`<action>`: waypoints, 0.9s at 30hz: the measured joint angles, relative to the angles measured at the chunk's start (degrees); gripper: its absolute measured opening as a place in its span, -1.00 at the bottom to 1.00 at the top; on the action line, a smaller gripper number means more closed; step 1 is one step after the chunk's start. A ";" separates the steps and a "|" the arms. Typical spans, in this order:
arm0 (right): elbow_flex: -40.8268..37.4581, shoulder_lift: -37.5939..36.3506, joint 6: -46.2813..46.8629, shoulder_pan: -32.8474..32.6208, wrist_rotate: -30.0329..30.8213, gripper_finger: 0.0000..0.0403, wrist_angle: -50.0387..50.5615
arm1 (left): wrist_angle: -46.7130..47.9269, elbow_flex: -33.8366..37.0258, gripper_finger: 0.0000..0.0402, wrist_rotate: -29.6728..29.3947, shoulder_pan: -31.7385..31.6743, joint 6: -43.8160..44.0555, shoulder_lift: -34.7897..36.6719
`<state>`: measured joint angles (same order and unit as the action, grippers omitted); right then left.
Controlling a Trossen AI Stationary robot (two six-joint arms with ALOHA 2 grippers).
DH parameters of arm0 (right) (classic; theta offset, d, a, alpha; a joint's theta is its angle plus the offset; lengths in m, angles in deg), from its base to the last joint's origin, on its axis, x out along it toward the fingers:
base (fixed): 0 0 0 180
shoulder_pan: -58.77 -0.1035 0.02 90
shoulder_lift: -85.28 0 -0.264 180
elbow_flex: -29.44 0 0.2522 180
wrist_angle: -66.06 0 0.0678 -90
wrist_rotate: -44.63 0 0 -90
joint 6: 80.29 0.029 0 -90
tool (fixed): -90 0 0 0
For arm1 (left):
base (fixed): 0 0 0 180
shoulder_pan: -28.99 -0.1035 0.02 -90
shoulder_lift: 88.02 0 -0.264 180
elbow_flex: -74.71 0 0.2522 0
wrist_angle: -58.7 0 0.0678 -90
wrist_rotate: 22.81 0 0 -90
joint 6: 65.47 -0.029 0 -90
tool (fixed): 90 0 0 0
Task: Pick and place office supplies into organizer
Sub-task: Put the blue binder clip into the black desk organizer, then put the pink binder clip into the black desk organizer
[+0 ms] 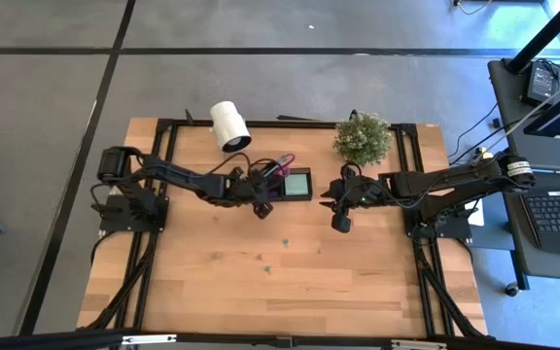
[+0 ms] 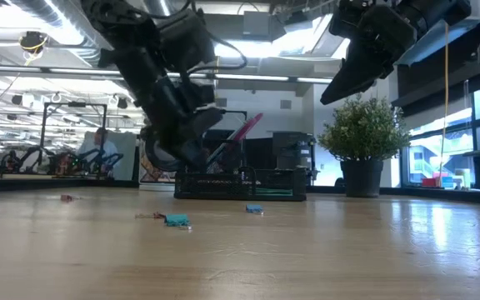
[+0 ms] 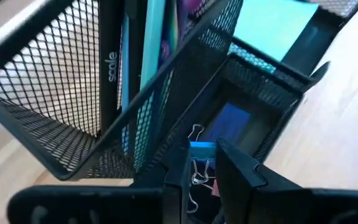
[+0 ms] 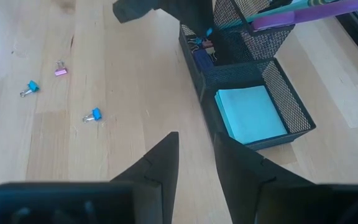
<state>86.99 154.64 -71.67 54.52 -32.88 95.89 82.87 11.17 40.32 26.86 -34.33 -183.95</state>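
High view, left gripper [image 1: 262, 206]: down at the organizer [image 1: 282, 183], at its end nearest the left arm; whether it touches the mesh I cannot tell from up here
High view, right gripper [image 1: 339, 222]: hangs just off the organizer's other end, apart from it, near the potted plant [image 1: 363, 139]; bare wood lies between them
High view, open room: the white roll [image 1: 229, 125] lies by the far edge; the near half of the table [image 1: 290, 292] is wide open, only tiny clips [image 1: 284, 240] dotted on it
Low view, organizer [image 2: 240, 185]: sits well back on the table; purple-handled scissors [image 2: 246, 130] stick up slanted out of the tall section; the left gripper [image 2: 177, 154] dips to its end, the right gripper [image 2: 348, 83] hangs high and clear above the plant [image 2: 363, 133]
Low view, foreground: small blue clips [image 2: 176, 220] lie loose on the boards; much free table toward the near edge
Left wrist view, jaws: fingers [image 3: 178, 180] stand a narrow gap apart with a blue binder clip [image 3: 199, 163] between them, right over the low end compartment; pens [image 3: 151, 56] stand in the mesh cup
Right wrist view, jaws: fingers [image 4: 160, 163] slightly parted, nothing between them; the mint-green sticky pad [image 4: 250, 113] lies flat in the organizer's [image 4: 291, 102] open compartment; three loose clips [image 4: 92, 114] lie scattered on clear wood well away
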 joint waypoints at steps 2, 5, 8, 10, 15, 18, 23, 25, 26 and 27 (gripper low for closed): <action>0.00 0.00 0.04 -0.01 0.00 -0.47 0.00 | -0.10 0.00 -0.72 -0.02 0.00 0.03 -0.54; 0.00 0.00 -0.02 -0.01 0.01 -0.47 0.00 | 0.12 0.00 -0.68 0.07 0.02 0.02 -0.82; 0.00 0.00 -0.03 0.00 0.00 -0.47 0.00 | 0.03 0.00 -0.63 -0.02 0.02 -0.02 -0.81; 0.00 0.00 -0.03 0.00 0.00 -0.47 0.02 | 0.00 0.00 -0.59 0.21 0.02 -0.78 -0.79; 0.00 0.00 0.06 0.01 0.00 -0.47 0.02 | 0.03 0.00 -0.49 1.33 0.02 1.83 -0.76; 0.00 0.00 0.13 0.01 0.00 -0.47 0.02 | 0.03 0.00 -0.44 1.52 0.02 3.80 -0.76; 0.00 0.00 0.24 -0.01 0.00 -0.47 0.02 | 0.41 0.00 -0.38 5.97 0.00 5.18 -0.05; 0.00 0.00 0.28 -0.01 0.00 -0.47 0.02 | 1.23 0.00 -0.37 7.50 0.02 6.53 0.86; 0.00 0.00 0.27 0.00 0.00 -0.47 0.02 | 2.24 0.00 -0.36 8.18 0.02 7.15 1.54; 0.00 0.00 0.28 0.00 0.00 -0.47 0.02 | 3.48 0.00 -0.35 8.79 0.02 7.59 2.32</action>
<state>86.99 154.64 -71.39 54.52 -32.88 95.92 86.35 11.17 49.11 26.88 -26.74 -181.63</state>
